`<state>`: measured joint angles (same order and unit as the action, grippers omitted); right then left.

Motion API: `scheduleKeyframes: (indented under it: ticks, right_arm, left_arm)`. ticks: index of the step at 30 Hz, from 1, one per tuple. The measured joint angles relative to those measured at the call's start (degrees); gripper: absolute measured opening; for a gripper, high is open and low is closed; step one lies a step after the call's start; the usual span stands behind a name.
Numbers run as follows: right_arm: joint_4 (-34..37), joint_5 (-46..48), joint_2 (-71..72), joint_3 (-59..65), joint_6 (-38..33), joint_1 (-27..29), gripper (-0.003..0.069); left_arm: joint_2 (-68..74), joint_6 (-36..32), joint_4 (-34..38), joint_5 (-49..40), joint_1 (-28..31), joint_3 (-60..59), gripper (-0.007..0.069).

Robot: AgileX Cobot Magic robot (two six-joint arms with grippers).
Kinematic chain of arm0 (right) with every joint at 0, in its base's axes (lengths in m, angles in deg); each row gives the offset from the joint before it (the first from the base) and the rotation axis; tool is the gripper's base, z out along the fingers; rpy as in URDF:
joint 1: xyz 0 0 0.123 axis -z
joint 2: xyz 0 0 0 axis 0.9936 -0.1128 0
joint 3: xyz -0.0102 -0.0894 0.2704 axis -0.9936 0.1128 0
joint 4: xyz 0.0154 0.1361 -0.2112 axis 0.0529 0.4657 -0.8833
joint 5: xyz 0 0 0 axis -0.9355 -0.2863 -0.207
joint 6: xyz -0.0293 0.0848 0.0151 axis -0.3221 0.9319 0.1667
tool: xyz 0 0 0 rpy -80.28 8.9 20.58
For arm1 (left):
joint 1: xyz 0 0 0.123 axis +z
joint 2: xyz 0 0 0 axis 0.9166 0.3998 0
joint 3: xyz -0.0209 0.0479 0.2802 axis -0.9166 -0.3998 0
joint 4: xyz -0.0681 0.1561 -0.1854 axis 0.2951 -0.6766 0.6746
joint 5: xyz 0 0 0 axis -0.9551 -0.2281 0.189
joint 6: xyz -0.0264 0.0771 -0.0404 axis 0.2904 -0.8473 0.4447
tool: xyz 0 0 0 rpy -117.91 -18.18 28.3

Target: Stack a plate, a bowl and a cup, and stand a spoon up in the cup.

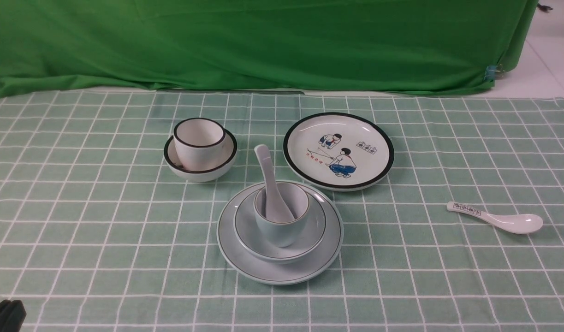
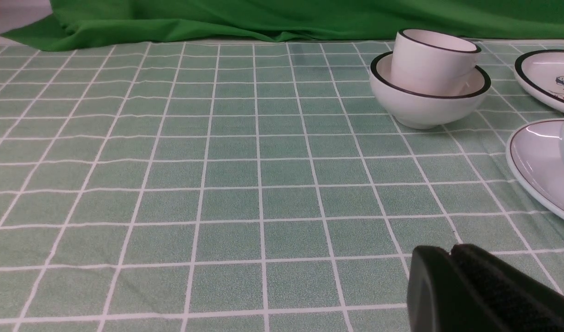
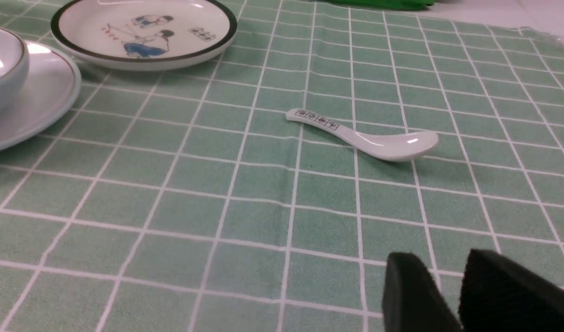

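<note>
The pale blue-white plate (image 1: 245, 258) lies at the middle front of the table. The bowl (image 1: 309, 240) sits in it and the cup (image 1: 282, 230) stands in the bowl. The plain white spoon (image 1: 268, 177) stands in the cup, handle leaning back and left. My left gripper (image 2: 450, 251) is shut and empty, low over the cloth left of the stack; only its tip (image 1: 5, 314) shows in the front view. My right gripper (image 3: 443, 256) is empty with a narrow gap between its fingertips, over the cloth right of the stack. The plate's edge shows in both wrist views (image 2: 531, 161) (image 3: 46, 101).
A white black-rimmed cup (image 1: 198, 143) sits in a black-rimmed bowl (image 1: 201, 171) at the back left. A black-rimmed plate with cartoon children (image 1: 305, 168) lies at the back right. A white spoon with dark characters (image 1: 498, 217) lies at the right. A green curtain hangs behind.
</note>
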<state>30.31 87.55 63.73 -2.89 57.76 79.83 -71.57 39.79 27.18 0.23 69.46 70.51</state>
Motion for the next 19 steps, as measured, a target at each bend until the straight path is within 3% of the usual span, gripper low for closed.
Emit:
scheduleKeyframes:
  ticks: [19]
  right_arm:
    - [0.0,0.0,0.0,0.0,0.0,0.0,0.0241]
  left_arm:
    - [0.0,0.0,0.0,0.0,0.0,0.0,0.0017]
